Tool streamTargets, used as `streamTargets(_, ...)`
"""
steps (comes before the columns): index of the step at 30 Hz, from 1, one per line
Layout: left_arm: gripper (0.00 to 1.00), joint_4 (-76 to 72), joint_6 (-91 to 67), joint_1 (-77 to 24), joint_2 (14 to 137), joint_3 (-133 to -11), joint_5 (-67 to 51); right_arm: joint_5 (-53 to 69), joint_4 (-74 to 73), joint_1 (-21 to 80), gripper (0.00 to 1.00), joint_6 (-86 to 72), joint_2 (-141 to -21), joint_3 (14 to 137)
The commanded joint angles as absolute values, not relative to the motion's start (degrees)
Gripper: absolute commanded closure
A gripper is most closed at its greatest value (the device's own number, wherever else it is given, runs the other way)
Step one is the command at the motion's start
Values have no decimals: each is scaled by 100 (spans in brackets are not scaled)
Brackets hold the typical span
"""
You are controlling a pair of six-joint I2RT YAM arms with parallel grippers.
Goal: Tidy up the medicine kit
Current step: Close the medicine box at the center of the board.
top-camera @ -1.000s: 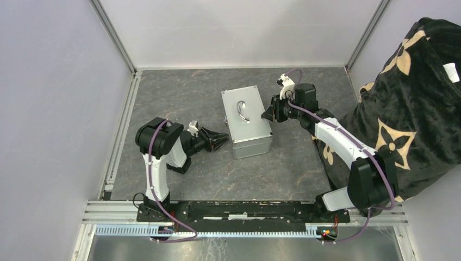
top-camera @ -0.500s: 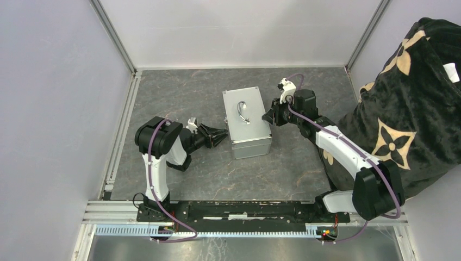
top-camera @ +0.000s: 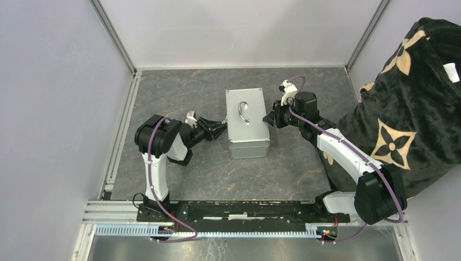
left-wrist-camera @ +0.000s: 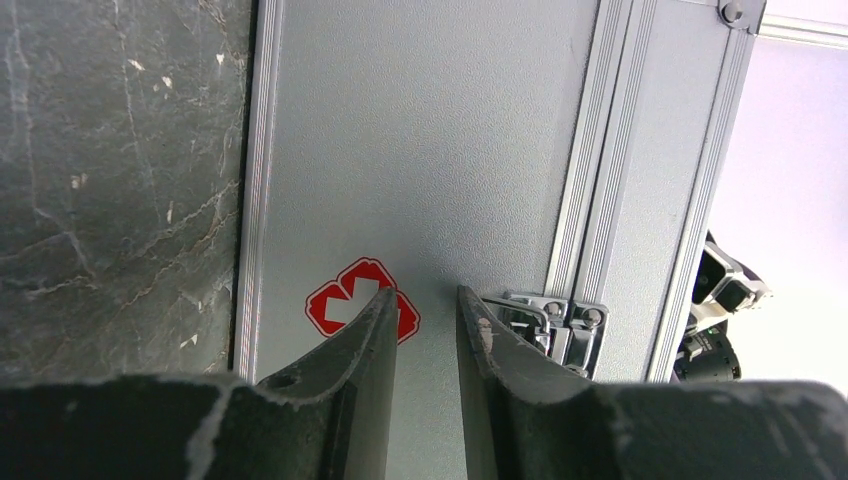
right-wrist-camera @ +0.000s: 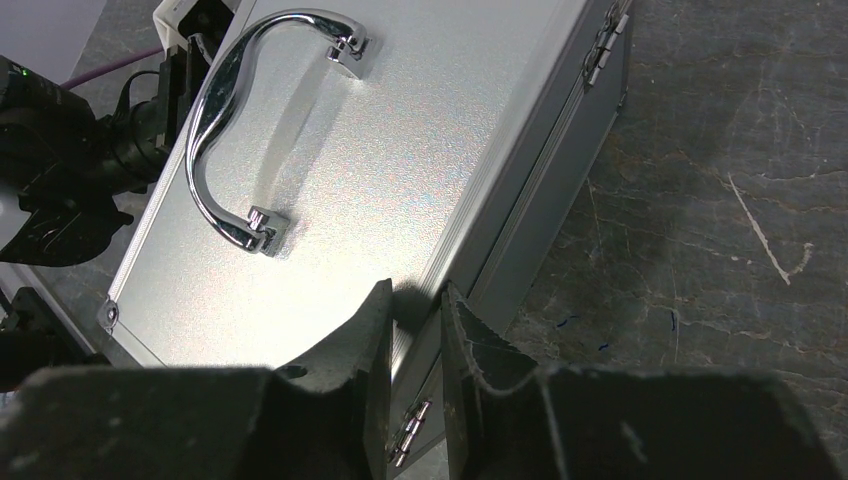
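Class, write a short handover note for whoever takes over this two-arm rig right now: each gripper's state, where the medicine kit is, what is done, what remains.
Medicine kit: upright on the middle of the table, lid shut, between the two grippers.
Left gripper: jaws slightly apart, empty, tips at the front face beside the latch.
Right gripper: jaws slightly apart at the lid's hinge-side edge, apparently gripping it.
Done: both arms are placed at the case.
Left: probably undo the latch, lift the lid and sort the contents, which are not visible.

Dark grey marbled table (top-camera: 179, 92), silver medicine kit (top-camera: 247, 122) standing closed near its middle, handle up
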State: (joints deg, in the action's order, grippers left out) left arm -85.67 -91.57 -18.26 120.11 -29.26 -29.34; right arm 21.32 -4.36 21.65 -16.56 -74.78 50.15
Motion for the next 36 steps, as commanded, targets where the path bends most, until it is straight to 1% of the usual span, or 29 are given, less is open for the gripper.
streamTargets(1,66,-9950,-9352,-2007,11952,-2980,-3163,2947,-998,2571,91,-1766,-7633,4799)
streamTargets(6,66,-9952,-9308,-1862,11839,-2788,-3140,2947,-989,2570,92,-1776,-7687,4808)
streamTargets(15,66,-9951,-9359,-1807,11665,-2990,-3243,2951,-1009,2591,92,-1758,-7735,4852)
streamTargets(36,66,-9950,-9321,-1485,11222,-2712,-3299,2818,-988,2629,93,-1731,-7707,4791)
